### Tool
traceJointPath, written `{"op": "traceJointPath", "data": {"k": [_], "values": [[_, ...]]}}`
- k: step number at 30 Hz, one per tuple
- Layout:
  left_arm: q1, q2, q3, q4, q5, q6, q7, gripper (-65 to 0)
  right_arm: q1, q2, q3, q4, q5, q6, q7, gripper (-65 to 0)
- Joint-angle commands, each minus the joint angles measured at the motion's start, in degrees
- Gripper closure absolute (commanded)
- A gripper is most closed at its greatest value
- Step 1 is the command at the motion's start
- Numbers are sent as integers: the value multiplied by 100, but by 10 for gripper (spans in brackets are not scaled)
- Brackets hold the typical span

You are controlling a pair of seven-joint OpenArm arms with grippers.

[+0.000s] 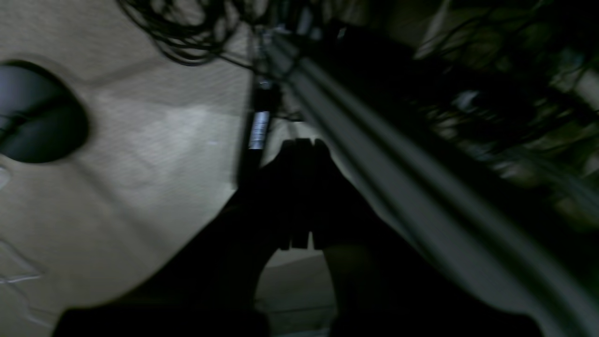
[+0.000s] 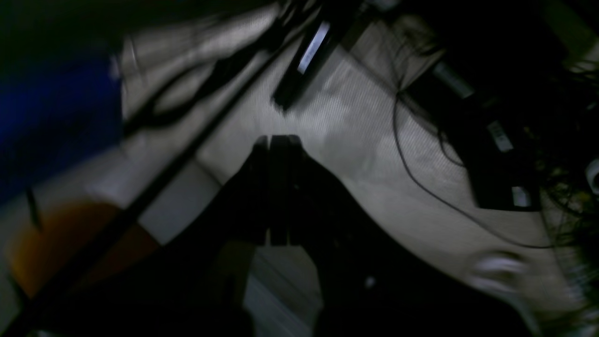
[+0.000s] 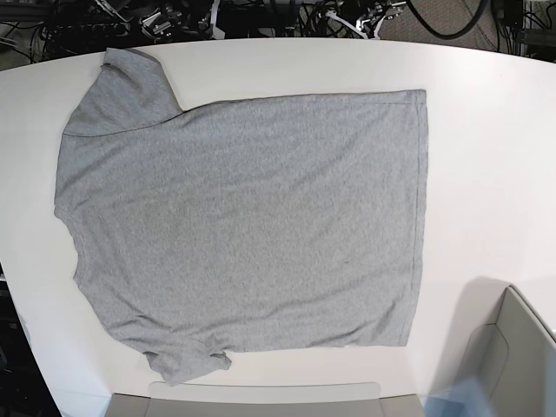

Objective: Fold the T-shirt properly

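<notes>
The heather-grey T-shirt [image 3: 252, 226] lies flat on the white table [image 3: 486, 130], plain side up. Its neck end is at the left and its hem at the right. One sleeve [image 3: 122, 87] points to the far left corner, and the other sleeve [image 3: 187, 360] is crumpled at the near edge. Both grippers show in part at the far edge in the base view. My left gripper [image 1: 302, 142] is a dark silhouette with its fingers pressed together and nothing in it. My right gripper [image 2: 276, 139] looks the same, shut and empty. Both wrist views are dark and blurred and show no shirt.
A grey box [image 3: 512, 347] stands at the near right corner, and a grey flat edge [image 3: 261, 400] runs along the near side. Tangled cables and power strips [image 3: 174, 17] lie beyond the far edge. The wrist views show floor, cables [image 1: 187, 32] and a dark rail [image 1: 398, 154].
</notes>
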Motion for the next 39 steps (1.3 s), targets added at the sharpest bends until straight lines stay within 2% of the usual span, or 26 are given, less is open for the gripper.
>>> {"op": "traceJointPath", "data": {"k": [1,4,8,11,39], "values": [[24,-47,143,13,-2,-38,-39,0,-1,94,279,15,135,113,16,0],[121,-73,802,13,-11,-38,-83,0,-19,102,815,15,144,113,16,0],[191,-73,1153,13,-11,-38,-584,0,-142,102,850,15,144,113,16,0],[279,-73,1153,13,-11,-38,-769,0,-116,102,859,15,144,113,16,0],[288,-55,1127,4,-37,-47,-778,0,-107,111,850,15,144,113,16,0]]}}
